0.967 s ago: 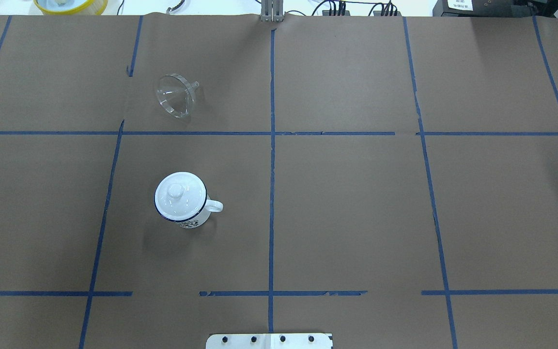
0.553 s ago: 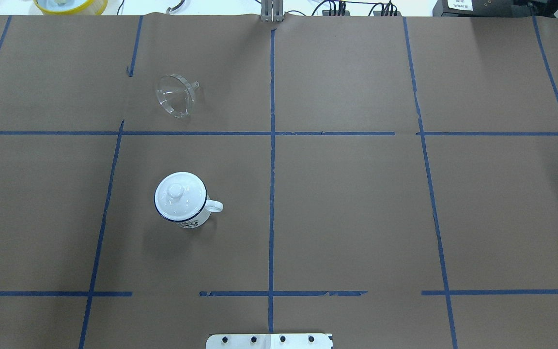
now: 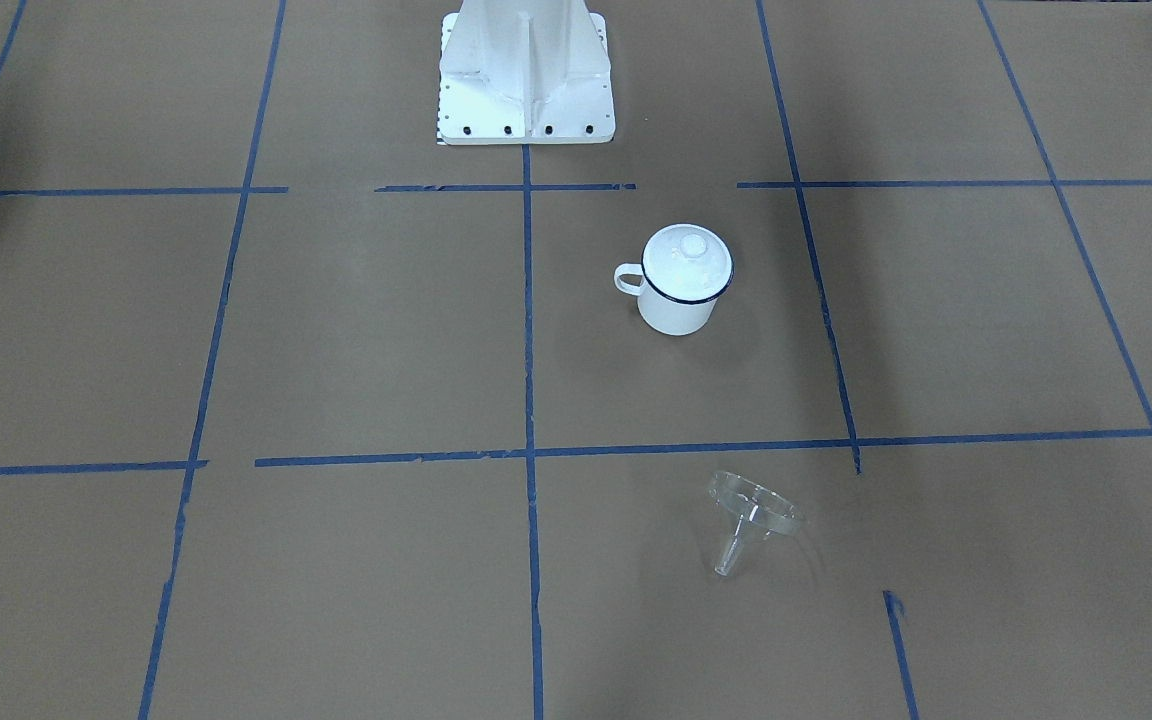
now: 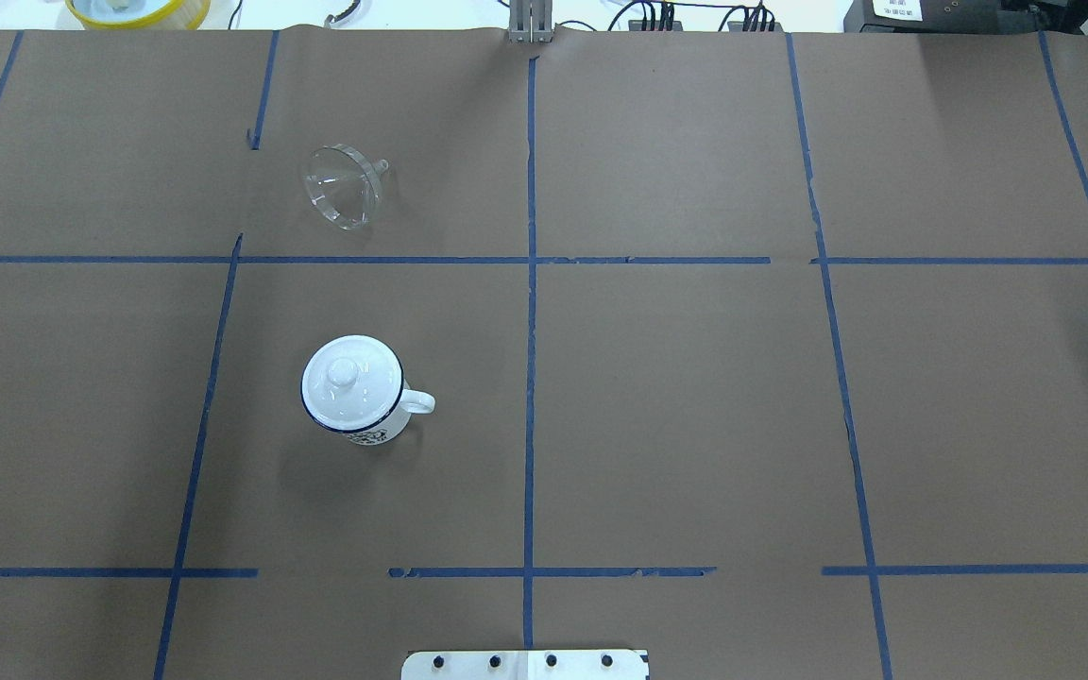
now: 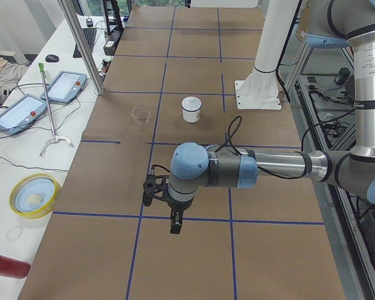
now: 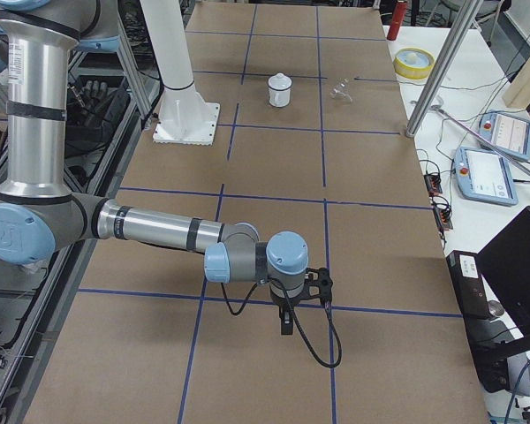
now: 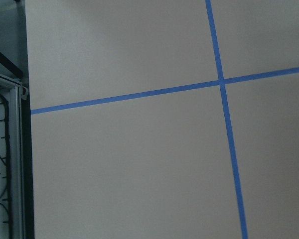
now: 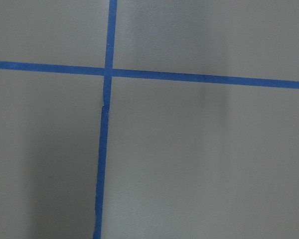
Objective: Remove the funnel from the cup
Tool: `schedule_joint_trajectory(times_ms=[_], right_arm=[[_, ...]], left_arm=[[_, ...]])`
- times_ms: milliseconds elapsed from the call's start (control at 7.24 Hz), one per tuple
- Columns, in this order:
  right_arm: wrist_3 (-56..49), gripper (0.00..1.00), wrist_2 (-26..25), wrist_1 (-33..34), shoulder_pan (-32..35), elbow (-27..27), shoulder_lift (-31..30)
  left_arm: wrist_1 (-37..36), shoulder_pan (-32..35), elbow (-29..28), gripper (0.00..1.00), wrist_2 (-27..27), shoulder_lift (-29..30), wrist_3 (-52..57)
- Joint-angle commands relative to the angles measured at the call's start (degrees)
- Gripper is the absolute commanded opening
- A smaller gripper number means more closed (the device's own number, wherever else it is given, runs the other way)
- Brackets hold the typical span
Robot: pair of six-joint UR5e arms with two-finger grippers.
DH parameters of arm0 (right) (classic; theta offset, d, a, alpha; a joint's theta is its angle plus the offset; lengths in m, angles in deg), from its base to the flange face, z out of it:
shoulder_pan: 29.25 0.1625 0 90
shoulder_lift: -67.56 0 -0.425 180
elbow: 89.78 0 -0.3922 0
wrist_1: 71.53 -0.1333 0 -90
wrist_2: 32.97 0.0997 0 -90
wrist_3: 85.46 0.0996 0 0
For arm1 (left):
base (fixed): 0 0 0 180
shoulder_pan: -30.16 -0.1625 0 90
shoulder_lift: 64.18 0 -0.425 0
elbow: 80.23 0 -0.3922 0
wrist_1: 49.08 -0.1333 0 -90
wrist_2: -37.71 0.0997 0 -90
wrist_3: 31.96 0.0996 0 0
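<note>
The clear plastic funnel lies on its side on the brown table cover, apart from the cup; it also shows in the front view. The white cup with a dark blue rim stands upright, nearer the robot than the funnel, with a white knobbed lid on top. The left gripper shows only in the left side view, far from both things, pointing down over the table. The right gripper shows clearly only in the right side view, at the table's other end. I cannot tell whether either is open or shut.
The robot's white base stands at the table's near edge. A yellow-rimmed bowl, a red bottle and teach pendants lie on the white side bench. A metal post stands at the table's far edge.
</note>
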Motion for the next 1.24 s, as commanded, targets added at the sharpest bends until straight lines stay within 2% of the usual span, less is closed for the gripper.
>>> schedule_joint_trajectory(times_ms=[0, 1105], right_arm=[[0.0, 1.0, 0.0, 0.0, 0.0, 0.0, 0.0], [0.0, 1.0, -0.1, 0.0, 0.0, 0.0, 0.0]], left_arm=[[0.2, -4.5, -0.2, 1.0, -0.2, 0.1, -1.2], [3.8, -5.3, 0.5, 1.0, -0.6, 0.1, -1.1]])
